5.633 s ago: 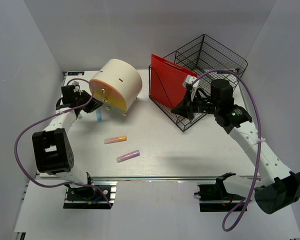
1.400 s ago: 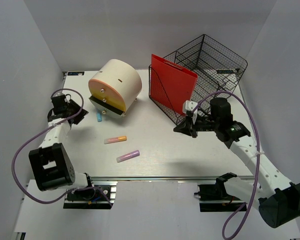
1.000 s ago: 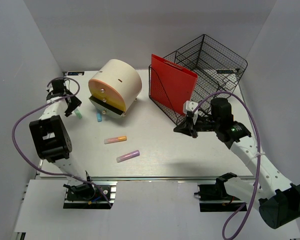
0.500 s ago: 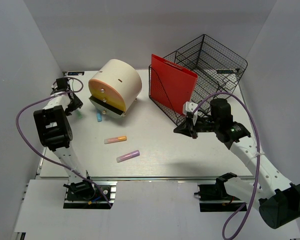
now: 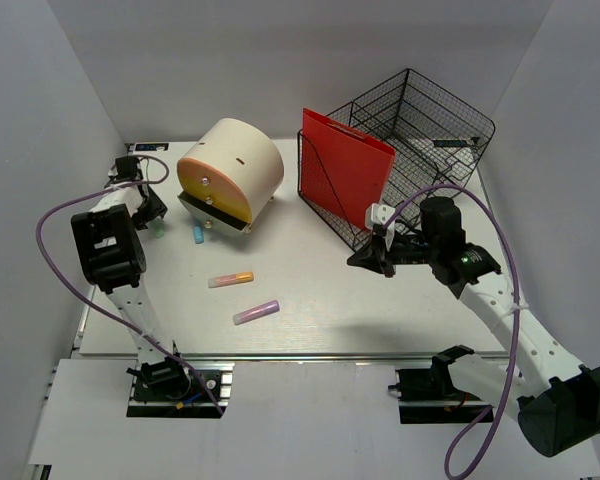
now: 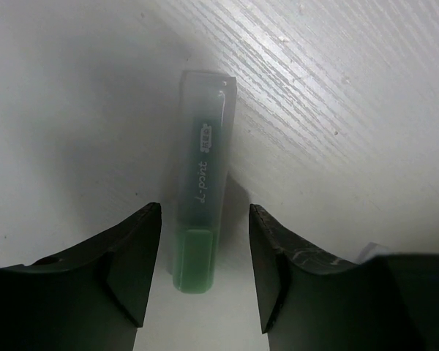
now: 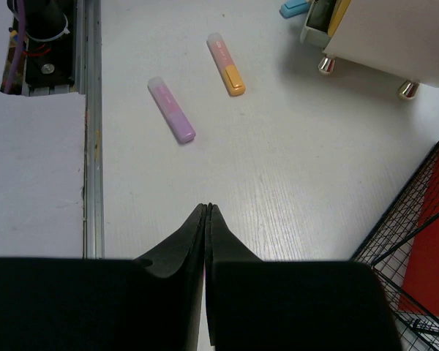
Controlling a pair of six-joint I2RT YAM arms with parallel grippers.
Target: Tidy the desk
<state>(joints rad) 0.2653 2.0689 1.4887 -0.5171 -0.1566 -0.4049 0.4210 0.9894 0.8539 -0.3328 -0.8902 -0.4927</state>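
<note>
From above, the white worktop (image 5: 380,300) fills the enclosure floor, with the left claw (image 5: 150,215) at its far-left corner and the right claw (image 5: 362,258) right of centre. Left wrist: jaws wide, straddling a green highlighter (image 6: 203,183). Right wrist: jaws pressed together, empty.

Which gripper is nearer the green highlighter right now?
Left. The left gripper is right over the green highlighter, open jaws either side of it. The right gripper is shut, far across the desk, by the wire basket.
</note>
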